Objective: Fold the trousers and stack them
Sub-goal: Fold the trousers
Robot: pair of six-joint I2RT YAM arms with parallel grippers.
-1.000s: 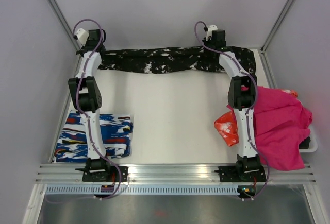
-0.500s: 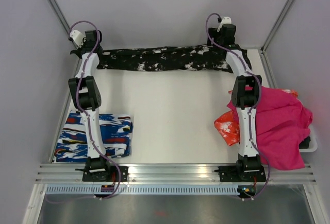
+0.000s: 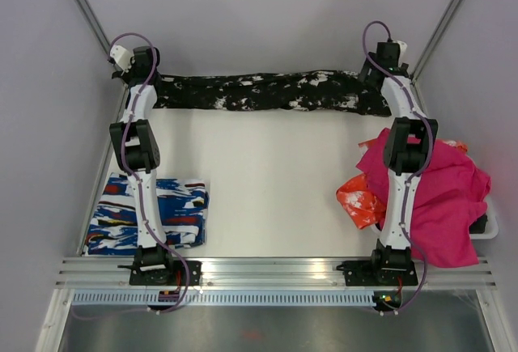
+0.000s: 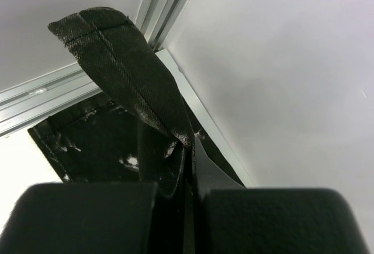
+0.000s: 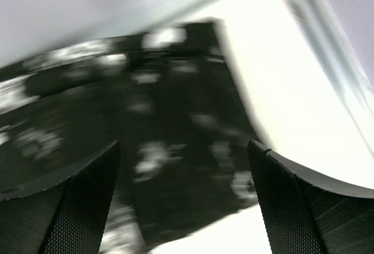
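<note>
Pinching the left end of the trousers (image 3: 267,93) at the far left corner of the table (image 3: 267,174), with the left gripper (image 4: 188,149) pressed together on a raised fold of dark cloth. Stretched in a long band along the far edge, black with white splatter. Spread wide over the right end, contact with the blurred cloth unclear: the right gripper (image 5: 182,144). Lying near the left base, a folded blue, white and red garment (image 3: 150,210); draped off the right side, a magenta cloth (image 3: 437,198) beside an orange piece (image 3: 356,202).
</note>
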